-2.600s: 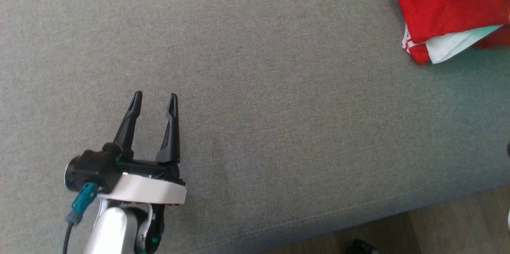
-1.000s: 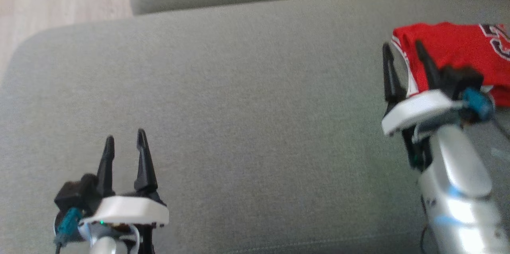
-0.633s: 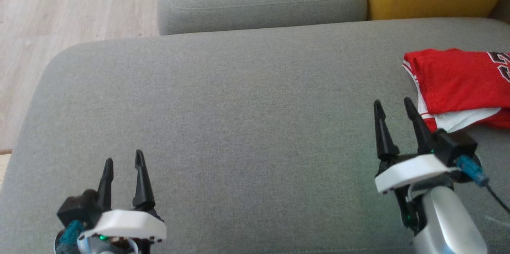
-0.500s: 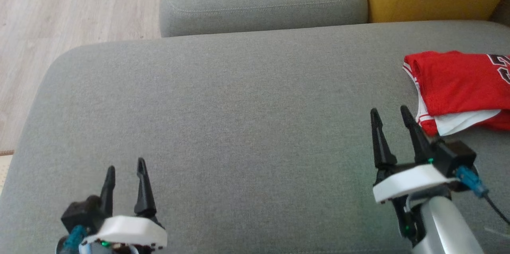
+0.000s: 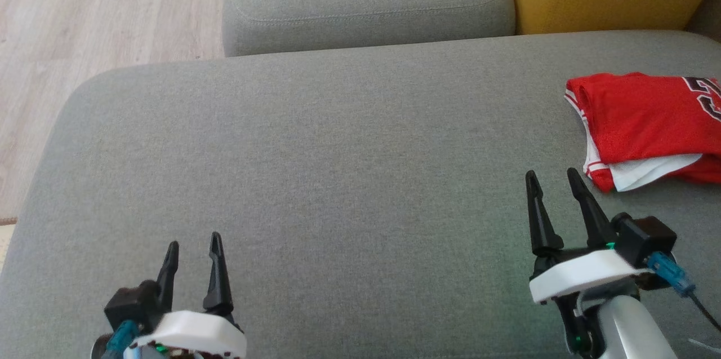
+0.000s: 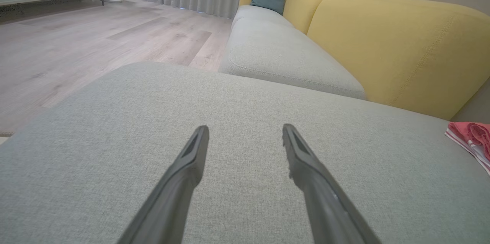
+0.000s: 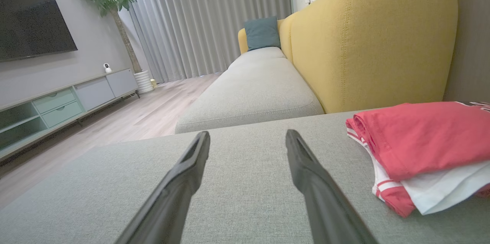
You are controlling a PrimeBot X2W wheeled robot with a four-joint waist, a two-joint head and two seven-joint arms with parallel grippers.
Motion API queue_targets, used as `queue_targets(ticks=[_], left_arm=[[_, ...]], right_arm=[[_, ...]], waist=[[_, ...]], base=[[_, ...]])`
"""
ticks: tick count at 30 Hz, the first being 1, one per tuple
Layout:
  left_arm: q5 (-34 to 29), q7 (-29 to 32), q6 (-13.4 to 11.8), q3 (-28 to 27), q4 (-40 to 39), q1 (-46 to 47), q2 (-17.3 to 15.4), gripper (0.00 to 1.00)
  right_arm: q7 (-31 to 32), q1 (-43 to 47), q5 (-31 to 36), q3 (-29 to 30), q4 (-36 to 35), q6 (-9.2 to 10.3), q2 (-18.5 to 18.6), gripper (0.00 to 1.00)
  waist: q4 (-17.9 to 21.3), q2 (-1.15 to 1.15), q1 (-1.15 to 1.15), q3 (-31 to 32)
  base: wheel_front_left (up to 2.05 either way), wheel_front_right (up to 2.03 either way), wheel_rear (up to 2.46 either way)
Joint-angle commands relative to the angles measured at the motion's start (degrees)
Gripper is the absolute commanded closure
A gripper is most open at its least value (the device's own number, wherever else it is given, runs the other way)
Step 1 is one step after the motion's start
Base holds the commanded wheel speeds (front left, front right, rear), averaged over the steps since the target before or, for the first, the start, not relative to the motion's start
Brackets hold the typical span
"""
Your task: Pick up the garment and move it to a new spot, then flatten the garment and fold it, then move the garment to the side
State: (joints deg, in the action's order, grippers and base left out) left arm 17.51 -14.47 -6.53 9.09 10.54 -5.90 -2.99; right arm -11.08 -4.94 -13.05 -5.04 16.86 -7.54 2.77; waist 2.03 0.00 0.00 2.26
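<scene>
1. Our left dark two-fingered gripper point(image 5: 193, 240) hangs released and empty over the near left of the broad grey fabric cushion point(image 5: 338, 150).
2. Bare cushion between the arms leaves us wide room; its rounded left edge drops to pale wooden floor point(image 5: 84, 21).
3. Our right dark gripper point(image 5: 551, 173), also spread and empty, sits near the folded red-and-white jersey garment point(image 5: 636, 116) on the cushion's right side, apparently set aside.

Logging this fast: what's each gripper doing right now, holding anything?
Left gripper: open, empty, over the grey fabric sofa cushion.
Right gripper: open, empty, beside the folded red and white jersey, not touching it.
</scene>
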Motion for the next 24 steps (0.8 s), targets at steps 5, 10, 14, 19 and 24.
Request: queue_targets(ticks=[5,10,14,19,24], left_arm=[[-0.63,-0.52,0.25,-1.00,-1.24,2.21,0.12,0.00],[-0.97,-0.52,0.25,-0.83,-1.23,2.37,0.12,0.00],[-1.13,-0.52,0.30,-0.76,-1.39,2.41,0.12,0.00],[-1.32,-0.52,0.28,-0.71,-1.63,2.40,0.12,0.00],[-1.43,-0.52,0.26,-0.67,-1.77,2.37,0.12,0.00]], right_arm=[[0.48,-0.51,0.18,-1.44,-2.21,0.05,0.11,0.00],[0.78,-0.37,0.30,-1.21,-2.17,0.05,0.11,0.00],[1.04,-0.30,0.41,-1.19,-2.14,0.05,0.11,0.00],[1.31,-0.27,0.42,-1.42,-2.10,0.05,0.11,0.00],[1.48,-0.24,0.54,-1.45,-2.10,0.05,0.11,0.00]], waist=[[-0.05,0.00,0.00,-0.07],[-0.17,0.00,0.00,-0.09],[-0.23,0.00,0.00,-0.09],[-0.24,0.00,0.00,-0.10],[-0.20,0.00,0.00,-0.09]], base=[[0.00,0.00,0.00],[0.00,0.00,0.00],[0.00,0.00,0.00],[0.00,0.00,0.00],[0.00,0.00,0.00]])
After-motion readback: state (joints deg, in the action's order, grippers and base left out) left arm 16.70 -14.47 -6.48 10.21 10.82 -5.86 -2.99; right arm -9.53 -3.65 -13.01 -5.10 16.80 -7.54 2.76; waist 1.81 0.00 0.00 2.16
